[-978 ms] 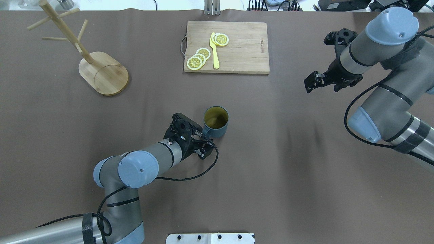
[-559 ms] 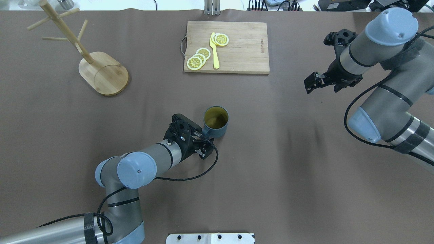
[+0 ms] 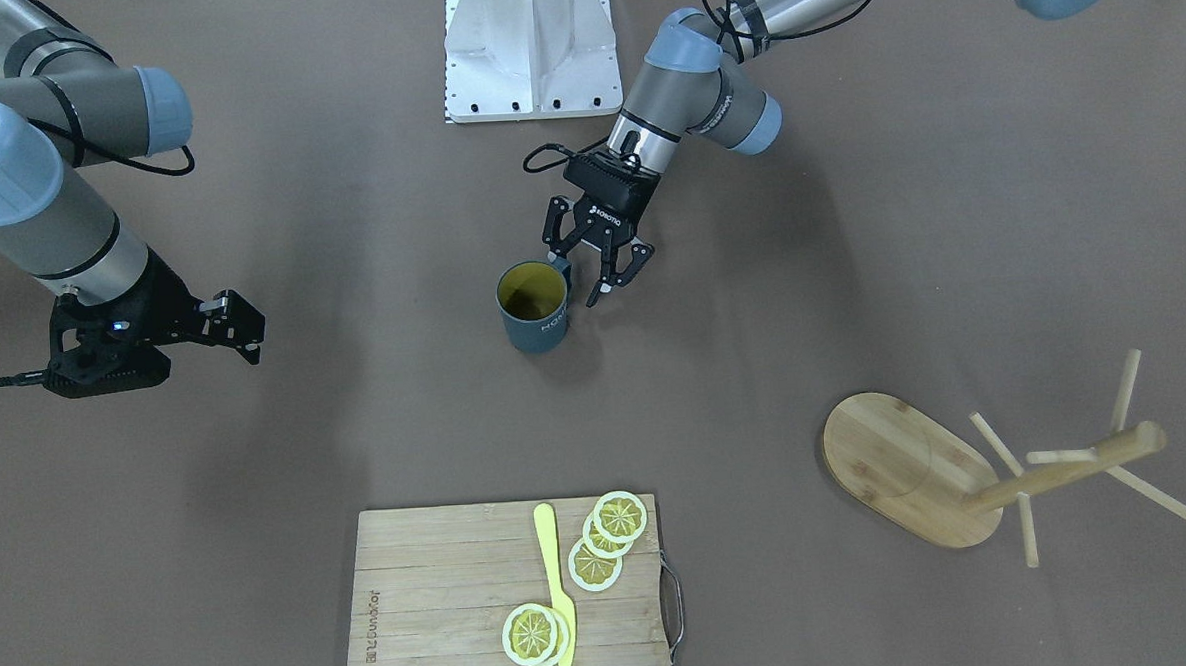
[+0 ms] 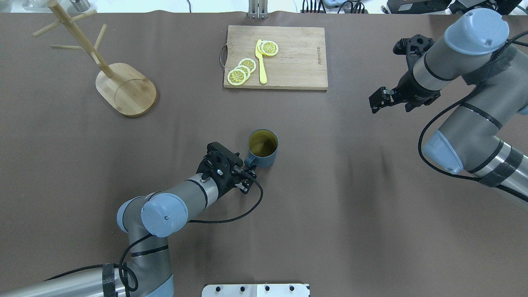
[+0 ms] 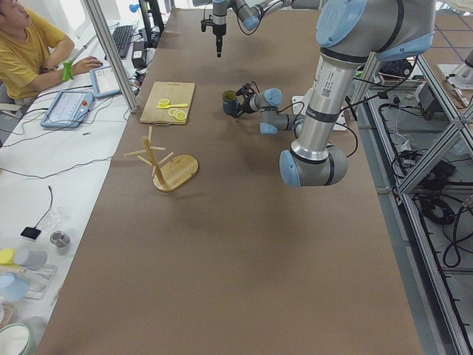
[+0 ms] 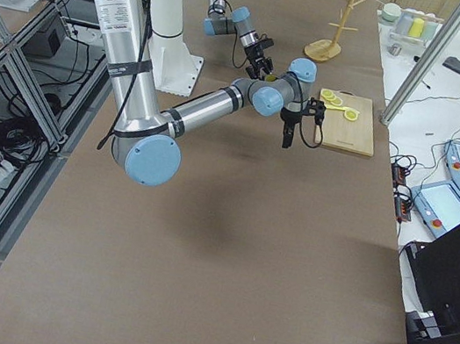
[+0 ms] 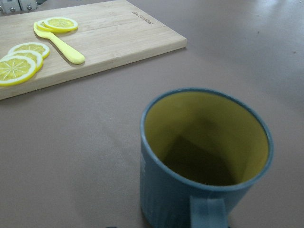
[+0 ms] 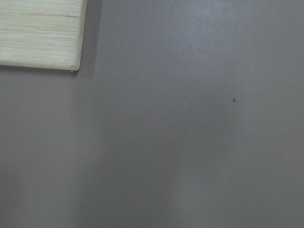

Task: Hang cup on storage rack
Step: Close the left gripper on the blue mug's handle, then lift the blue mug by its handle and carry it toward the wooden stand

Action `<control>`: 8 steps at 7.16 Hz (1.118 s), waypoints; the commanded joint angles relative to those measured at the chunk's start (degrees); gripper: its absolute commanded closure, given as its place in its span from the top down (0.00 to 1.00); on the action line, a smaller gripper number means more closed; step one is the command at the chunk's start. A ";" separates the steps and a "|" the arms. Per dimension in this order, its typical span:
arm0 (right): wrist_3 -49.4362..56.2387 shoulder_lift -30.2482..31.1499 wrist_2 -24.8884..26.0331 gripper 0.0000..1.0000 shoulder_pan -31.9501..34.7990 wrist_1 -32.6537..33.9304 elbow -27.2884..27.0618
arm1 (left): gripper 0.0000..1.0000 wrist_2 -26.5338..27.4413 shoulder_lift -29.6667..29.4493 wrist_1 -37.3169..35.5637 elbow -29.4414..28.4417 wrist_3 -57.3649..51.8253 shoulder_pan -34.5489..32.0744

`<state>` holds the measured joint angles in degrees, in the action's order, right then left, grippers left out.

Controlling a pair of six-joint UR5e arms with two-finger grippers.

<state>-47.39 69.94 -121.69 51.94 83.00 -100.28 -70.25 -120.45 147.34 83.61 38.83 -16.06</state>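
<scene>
The dark blue-grey cup [image 4: 262, 148] with a yellow inside stands upright mid-table; it also shows in the front view [image 3: 532, 308] and fills the left wrist view [image 7: 204, 156]. Its handle [image 4: 249, 161] points at my left gripper [image 4: 249, 177], which is open and level with the handle, one finger [image 3: 560, 259] right beside it. In the left wrist view the handle [image 7: 207, 212] is at bottom centre and no fingers show. The bamboo storage rack [image 4: 126, 88] stands at the far left, its pegs bare. My right gripper [image 4: 377, 101] hovers open and empty at the far right.
A cutting board [image 4: 276, 57] with lemon slices [image 4: 241, 71] and a yellow knife [image 4: 260, 62] lies at the far middle; its corner shows in the right wrist view [image 8: 38, 33]. A person [image 5: 29, 52] sits beyond the far edge.
My left arm has shifted slightly, the wrist drawing a little toward the near side and turning. The cup and the right arm have not moved.
</scene>
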 commanded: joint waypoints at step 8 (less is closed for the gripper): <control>0.02 0.02 -0.03 1.00 0.44 -0.12 -0.09 | 0.00 0.71 3.46 4.41 7.71 30.27 -2.65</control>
<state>-47.41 69.83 -121.68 52.17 82.95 -100.37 -70.50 -118.16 149.26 90.56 53.02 -16.72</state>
